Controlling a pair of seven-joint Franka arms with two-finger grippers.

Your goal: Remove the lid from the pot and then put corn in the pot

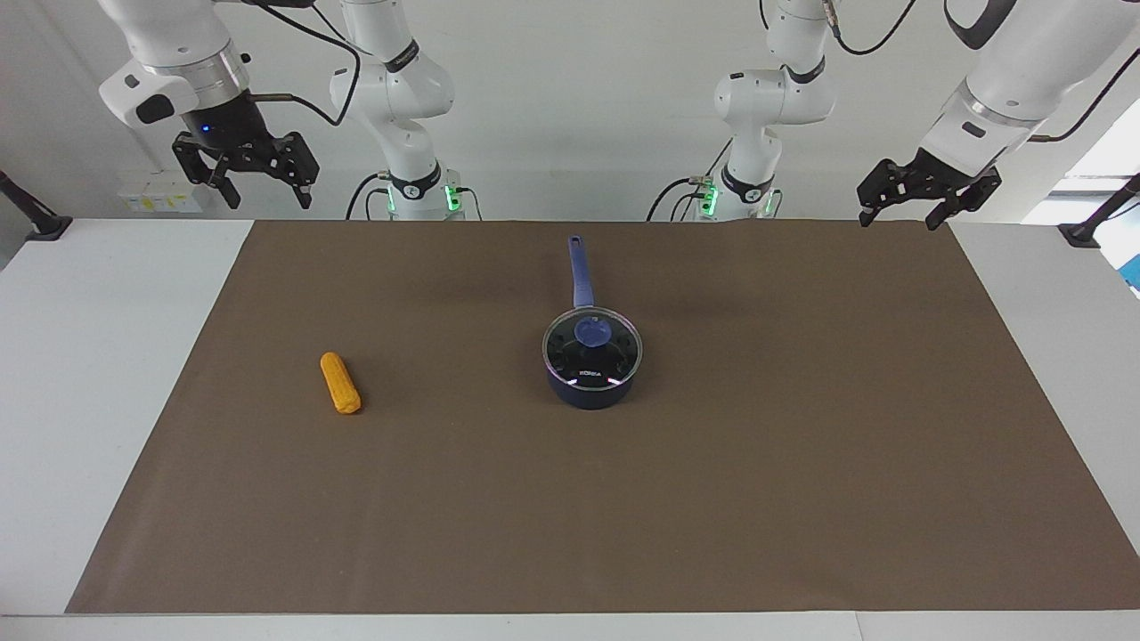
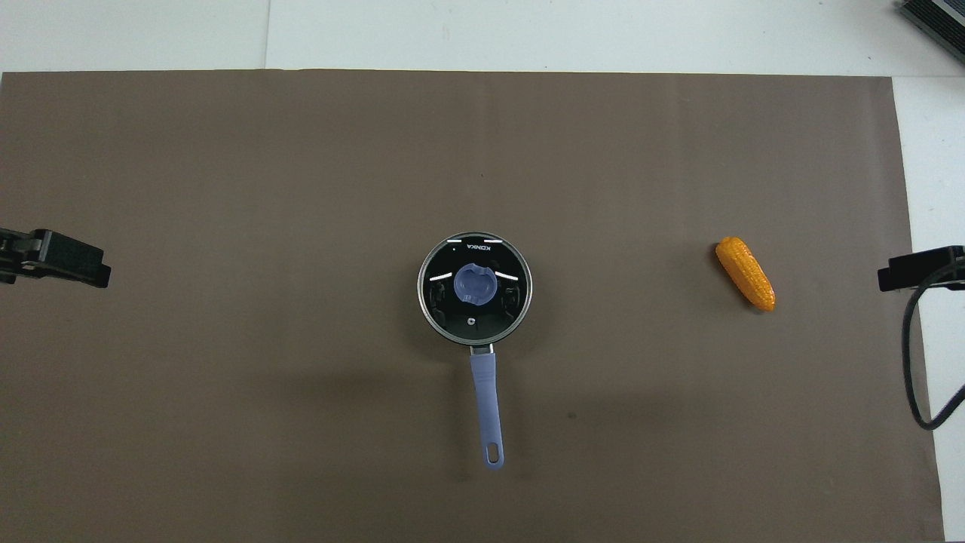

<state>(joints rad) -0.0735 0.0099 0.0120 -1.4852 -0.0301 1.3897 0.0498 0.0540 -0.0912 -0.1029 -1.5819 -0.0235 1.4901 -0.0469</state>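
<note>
Bare brown mat [image 1: 623, 516] is spread wide over the white desk [image 1: 107, 374], and broad open room is left on every side of the pot [image 1: 590, 385], which is set at the mat's middle. Its long straight blue handle [image 1: 580, 271] is pointed toward the robots. On the pot's rim the lid [image 1: 592, 349] is seated flat: clear glass, metal edge, blue knob at the centre, small white lettering. Well apart from the pot, toward the right arm's end of the desk, the corn [image 1: 340, 383] is laid on its side, stubby, bumpy and yellow-orange. Up in the air near the middle of the mat's edge on the corn's side of the pot, the right gripper [image 1: 267, 182] is held with its fingers spread. Over the mat's side edge on the pot's other flank, the left gripper [image 1: 901, 212] is held, tilted, fingers likewise spread. The right arm is kept waiting while the left moves slowly.
</note>
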